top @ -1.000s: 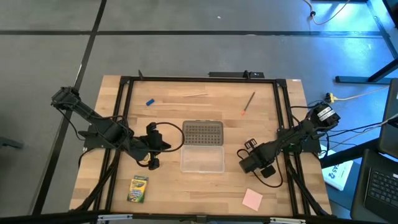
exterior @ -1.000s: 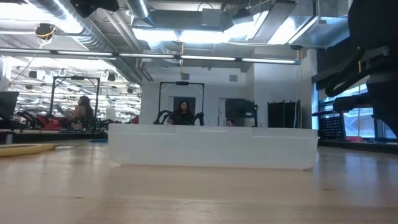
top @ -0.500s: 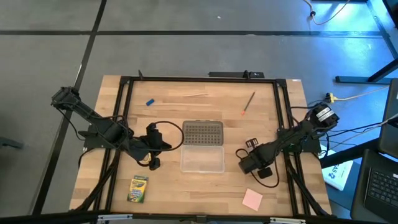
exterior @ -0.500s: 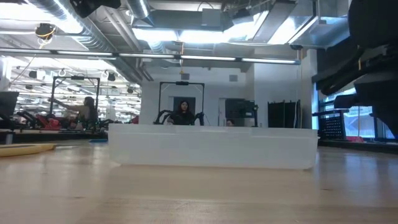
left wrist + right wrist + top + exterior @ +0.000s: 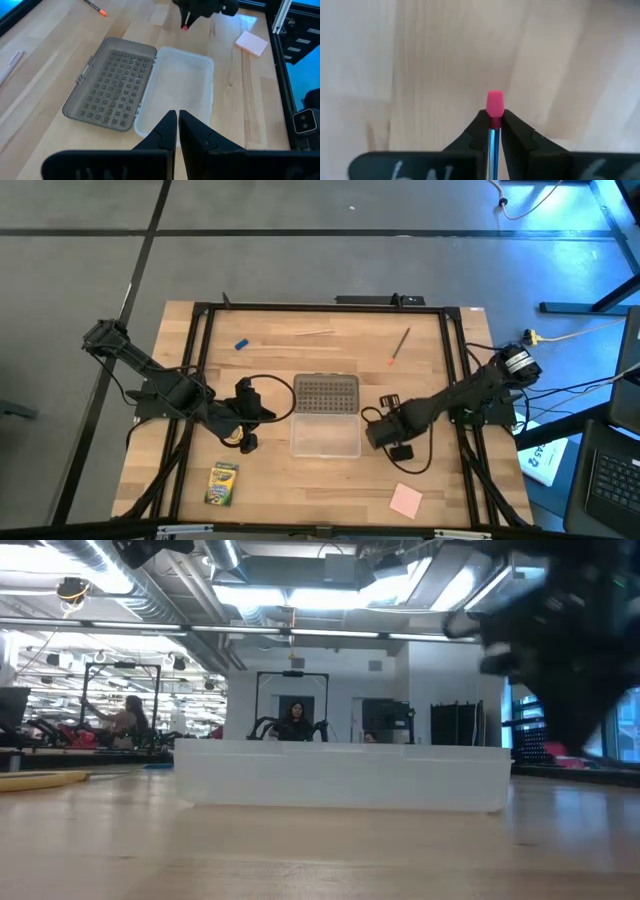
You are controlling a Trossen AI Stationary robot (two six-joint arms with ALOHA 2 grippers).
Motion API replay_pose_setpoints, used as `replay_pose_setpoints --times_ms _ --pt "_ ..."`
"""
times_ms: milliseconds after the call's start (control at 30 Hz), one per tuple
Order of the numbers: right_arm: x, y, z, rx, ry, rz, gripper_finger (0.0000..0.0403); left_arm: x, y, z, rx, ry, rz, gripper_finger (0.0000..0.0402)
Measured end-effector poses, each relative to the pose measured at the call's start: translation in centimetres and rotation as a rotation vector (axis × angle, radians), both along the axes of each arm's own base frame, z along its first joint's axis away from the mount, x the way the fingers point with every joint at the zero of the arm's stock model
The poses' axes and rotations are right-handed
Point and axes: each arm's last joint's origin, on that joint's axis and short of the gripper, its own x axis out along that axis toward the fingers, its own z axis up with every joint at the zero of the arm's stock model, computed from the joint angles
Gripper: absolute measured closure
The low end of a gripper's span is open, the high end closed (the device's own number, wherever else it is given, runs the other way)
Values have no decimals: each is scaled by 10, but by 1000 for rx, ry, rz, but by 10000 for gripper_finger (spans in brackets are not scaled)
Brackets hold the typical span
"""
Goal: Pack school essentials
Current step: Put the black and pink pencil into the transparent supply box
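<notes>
My right gripper (image 5: pixel 372 428) sits just right of the open clear case (image 5: pixel 325 436), shut on a blue-shafted pencil with a pink eraser tip (image 5: pixel 494 104). In the left wrist view the right gripper (image 5: pixel 188 21) shows beyond the case's tray (image 5: pixel 180 92). My left gripper (image 5: pixel 177 118) is shut and waits left of the case (image 5: pixel 245 420). On the table lie the crayon box (image 5: pixel 222 483), pink sticky-note pad (image 5: pixel 406 500), blue eraser (image 5: pixel 241 343), pale stick (image 5: pixel 313 333) and a reddish pencil (image 5: pixel 400 345). My right gripper pinches the pencil between its two fingers on the blue shaft (image 5: pixel 493 136), just behind the pink eraser. The pencil lies along the fingers, and the eraser end (image 5: pixel 185 27) sticks out past the fingertips, pointing down at the table without touching it.
The case's grey perforated lid (image 5: pixel 326 393) lies flat, opened toward the far edge beside the tray. A black frame (image 5: pixel 320 308) runs around the work area. A flat yellow thing (image 5: pixel 45 779) lies at the left in the low view. People are in the room behind.
My right gripper has moved toward the table's left and slightly toward the far edge, closing in on the clear case's right side while still holding the pencil. The left arm and the things on the table have stayed put.
</notes>
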Motion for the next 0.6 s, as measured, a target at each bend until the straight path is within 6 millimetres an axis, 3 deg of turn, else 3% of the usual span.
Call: replay_pose_setpoints --times_ms 333,600 --pt "57 -15 80 84 -332 -41 363 0 0 0 16 3 -11 388" --pt "82 -16 107 178 -585 34 362 0 0 0 28 6 -20 388"
